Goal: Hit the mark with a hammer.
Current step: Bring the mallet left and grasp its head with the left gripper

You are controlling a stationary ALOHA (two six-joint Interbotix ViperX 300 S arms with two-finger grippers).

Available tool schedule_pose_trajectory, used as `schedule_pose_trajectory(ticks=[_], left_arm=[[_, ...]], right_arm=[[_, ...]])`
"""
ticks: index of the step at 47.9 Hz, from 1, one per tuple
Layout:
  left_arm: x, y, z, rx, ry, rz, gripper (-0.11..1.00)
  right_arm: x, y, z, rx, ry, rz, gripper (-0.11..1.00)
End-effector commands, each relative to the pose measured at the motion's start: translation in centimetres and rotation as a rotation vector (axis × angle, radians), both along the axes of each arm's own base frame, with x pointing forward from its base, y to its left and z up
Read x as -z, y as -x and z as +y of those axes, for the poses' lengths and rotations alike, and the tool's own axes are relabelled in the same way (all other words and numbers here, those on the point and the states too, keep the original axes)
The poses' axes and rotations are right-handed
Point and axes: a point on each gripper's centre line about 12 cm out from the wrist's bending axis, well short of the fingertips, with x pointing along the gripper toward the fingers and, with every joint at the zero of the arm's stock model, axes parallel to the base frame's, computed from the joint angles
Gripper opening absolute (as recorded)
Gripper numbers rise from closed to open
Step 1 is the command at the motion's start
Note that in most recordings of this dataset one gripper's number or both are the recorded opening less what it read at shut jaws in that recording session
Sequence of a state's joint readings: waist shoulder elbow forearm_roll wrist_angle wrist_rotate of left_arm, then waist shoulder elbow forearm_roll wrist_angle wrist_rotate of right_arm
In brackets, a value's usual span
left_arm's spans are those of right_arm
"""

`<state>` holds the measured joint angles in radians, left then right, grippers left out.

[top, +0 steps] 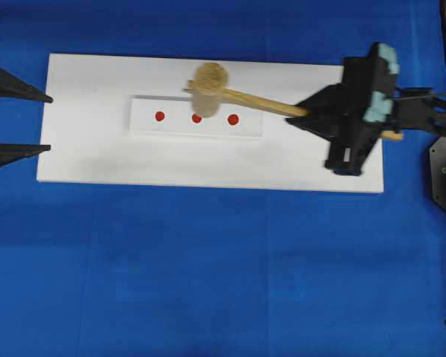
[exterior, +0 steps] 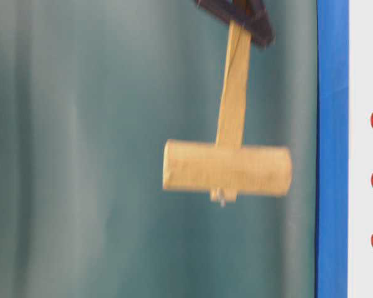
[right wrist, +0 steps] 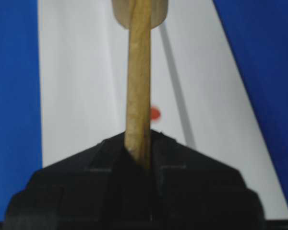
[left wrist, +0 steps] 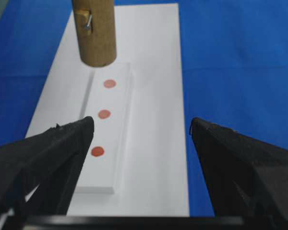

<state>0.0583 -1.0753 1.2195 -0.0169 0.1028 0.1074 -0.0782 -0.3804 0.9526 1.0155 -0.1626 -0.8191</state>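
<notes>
The hammer (top: 208,88) is a light wooden mallet. My right gripper (top: 301,115) is shut on its slim handle (right wrist: 138,81). Its thick head (left wrist: 94,29) hangs in the air over the middle of three red marks (top: 196,118) on a raised white strip (top: 249,126). The table-level view shows the head (exterior: 227,167) well off the board. In the left wrist view the three marks (left wrist: 104,114) lie in a row ahead. My left gripper (left wrist: 140,136) is open at the board's left end, holding nothing.
The strip lies on a white board (top: 208,160) over a blue cloth (top: 208,275). The right arm's body (top: 364,104) overhangs the board's right end. Blue cloth surrounds the board on all sides.
</notes>
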Motion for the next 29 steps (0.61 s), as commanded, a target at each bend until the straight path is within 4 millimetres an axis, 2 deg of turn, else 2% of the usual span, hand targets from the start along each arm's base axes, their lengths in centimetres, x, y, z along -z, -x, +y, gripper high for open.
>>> schedule_pose_trajectory(ticks=[1,17,23,29], left_arm=[[-0.4,-0.2,0.1,-0.004,0.002,-0.014,0.79],[-0.5,-0.2,0.1,-0.007,0.002,-0.017,0.8],[-0.4,-0.2,0.4,-0.021,0.004,-0.014,0.8],[-0.4,-0.1,0.5,-0.03,0.004,-0.013,0.8]], right_arm=[[-1.3,-2.6,0.2,-0.021,0.019,-0.026,0.02],[-1.5,-8.7,0.8,-0.092,0.024,-0.005,0.02],[-1.5,-9.8,1.0,-0.117,0.022,0.002,0.02],[-1.5,-9.7,1.0,-0.12,0.027,0.004,0.02]])
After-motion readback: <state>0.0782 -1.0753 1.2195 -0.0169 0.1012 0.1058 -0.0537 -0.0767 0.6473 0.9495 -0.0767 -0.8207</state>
